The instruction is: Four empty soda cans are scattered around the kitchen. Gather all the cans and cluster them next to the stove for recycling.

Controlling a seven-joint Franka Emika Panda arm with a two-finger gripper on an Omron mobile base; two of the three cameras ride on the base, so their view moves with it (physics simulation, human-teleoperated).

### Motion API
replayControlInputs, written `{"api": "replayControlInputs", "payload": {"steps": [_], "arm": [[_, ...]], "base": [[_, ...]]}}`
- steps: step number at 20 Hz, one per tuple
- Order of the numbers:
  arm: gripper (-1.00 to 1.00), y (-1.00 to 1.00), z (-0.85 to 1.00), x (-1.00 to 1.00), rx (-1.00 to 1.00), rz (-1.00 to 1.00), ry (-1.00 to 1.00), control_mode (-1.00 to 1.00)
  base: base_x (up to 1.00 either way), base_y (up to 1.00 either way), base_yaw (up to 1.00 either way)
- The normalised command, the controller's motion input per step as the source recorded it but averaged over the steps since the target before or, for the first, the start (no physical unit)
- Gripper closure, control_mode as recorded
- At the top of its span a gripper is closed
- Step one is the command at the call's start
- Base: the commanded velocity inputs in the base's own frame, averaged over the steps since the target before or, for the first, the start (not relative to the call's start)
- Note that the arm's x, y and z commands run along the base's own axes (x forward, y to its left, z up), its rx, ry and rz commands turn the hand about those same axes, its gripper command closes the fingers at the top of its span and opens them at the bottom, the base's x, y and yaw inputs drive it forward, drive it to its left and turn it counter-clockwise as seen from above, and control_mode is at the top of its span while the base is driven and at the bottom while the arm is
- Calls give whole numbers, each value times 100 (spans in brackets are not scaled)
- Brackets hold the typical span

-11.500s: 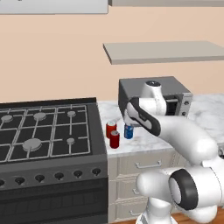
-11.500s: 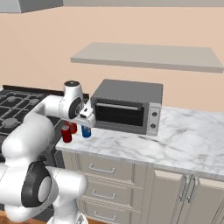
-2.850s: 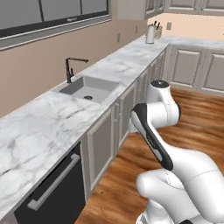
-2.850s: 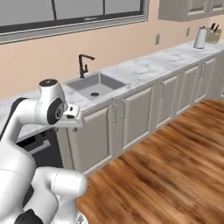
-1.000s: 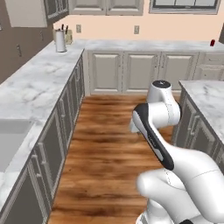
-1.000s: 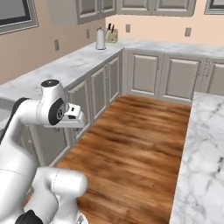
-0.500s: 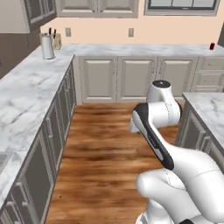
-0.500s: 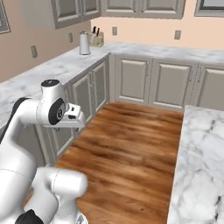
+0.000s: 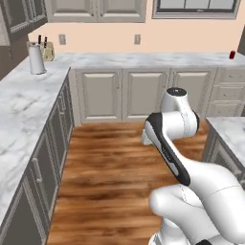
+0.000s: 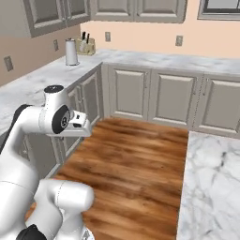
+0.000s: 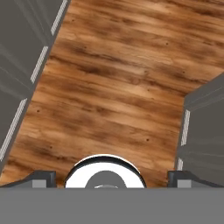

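Step now: drive to the next soda can.
Soda can (image 9: 232, 55): small and red, at the far right end of the back tabletop (image 9: 143, 60), under the window.
End effector (image 11: 112, 180): fingers wide apart, holding nothing, pointing down at the wood floor (image 11: 118, 87).
Do it well: stop close, facing the can, arm tucked away from the cabinets.
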Motion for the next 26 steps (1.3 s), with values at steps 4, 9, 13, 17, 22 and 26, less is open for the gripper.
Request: {"api": "replayControlInputs", "payload": {"steps": [4, 9, 13, 17, 22, 26], "arm": [[-100, 0, 0, 0, 0, 0, 0, 100], [-100, 0, 0, 0, 0, 0, 0, 100], [-100, 0, 0, 0, 0, 0, 0, 100], [-100, 0, 0, 0, 0, 0, 0, 100], [-100, 0, 0, 0, 0, 0, 0, 100], [-100, 0, 0, 0, 0, 0, 0, 100]], "base": [[88, 0, -13], [84, 2, -13], [85, 12, -14], [84, 16, -13], [85, 19, -13], [85, 22, -13]]}}
